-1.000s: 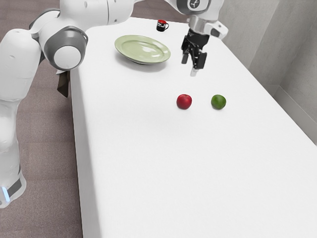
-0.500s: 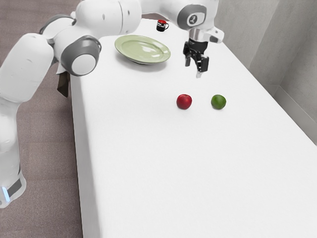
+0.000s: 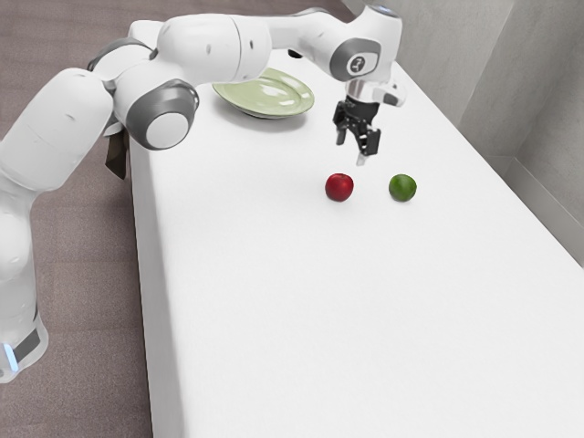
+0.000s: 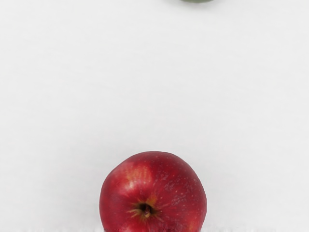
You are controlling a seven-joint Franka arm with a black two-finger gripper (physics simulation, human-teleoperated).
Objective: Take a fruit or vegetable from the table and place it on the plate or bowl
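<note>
The green plate (image 3: 263, 94) sits on the white bench (image 3: 274, 301), well apart from my pincer (image 3: 358, 151), toward the exterior view's left of it. The red apple (image 3: 339, 187) lies on the bench just below my pincer, untouched; in the wrist view the apple (image 4: 152, 193) is close under my hand. My pincer hangs with its 2 fingers spread, gripping nothing. The green fruit (image 3: 402, 188) lies to the exterior view's right of my pincer, apart from the apple.

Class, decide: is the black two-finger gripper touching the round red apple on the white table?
Apart. The exterior view shows the black gripper hanging above the red apple, with bare white table visible between fingertips and fruit.
</note>
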